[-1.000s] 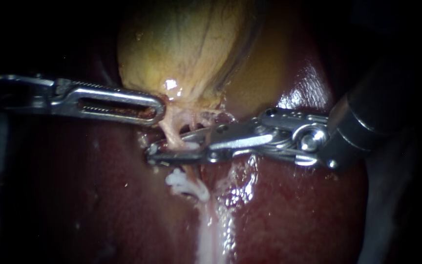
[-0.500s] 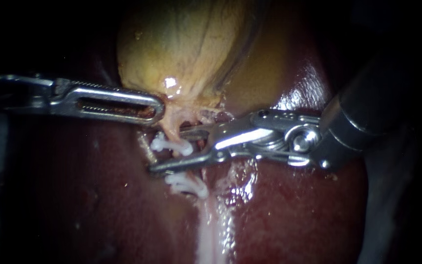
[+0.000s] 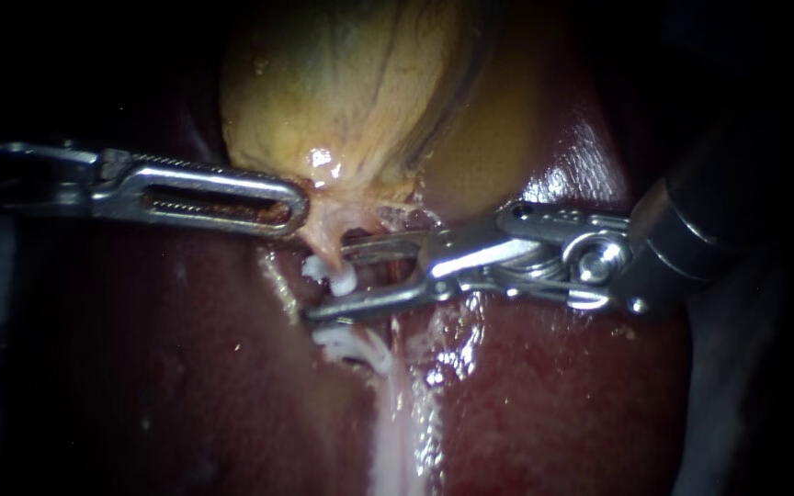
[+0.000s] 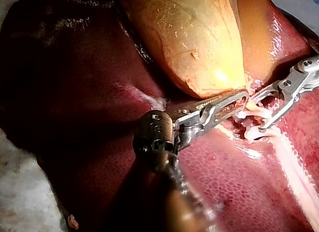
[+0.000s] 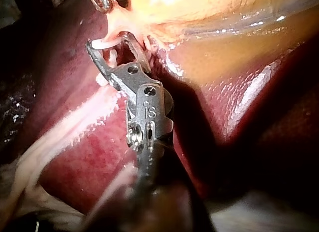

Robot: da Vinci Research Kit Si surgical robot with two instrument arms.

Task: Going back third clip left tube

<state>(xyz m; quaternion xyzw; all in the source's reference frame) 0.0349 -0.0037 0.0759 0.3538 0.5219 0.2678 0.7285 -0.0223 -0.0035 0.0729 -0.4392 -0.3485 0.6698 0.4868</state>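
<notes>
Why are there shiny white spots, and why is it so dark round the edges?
Endoscope view: light pools centrally, so wet liver and gallbladder flash glare while the edges fall dark. Left wrist view: a bright patch on the gallbladder beside the left instrument. Right wrist view: the right instrument throws a shadow on the liver beside it.

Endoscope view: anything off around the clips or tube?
Nothing clearly wrong. A white clip sits slanted across the tube, between my right instrument's open jaws. The lower clips sit further down the tube. No tear or leak shows.
</notes>
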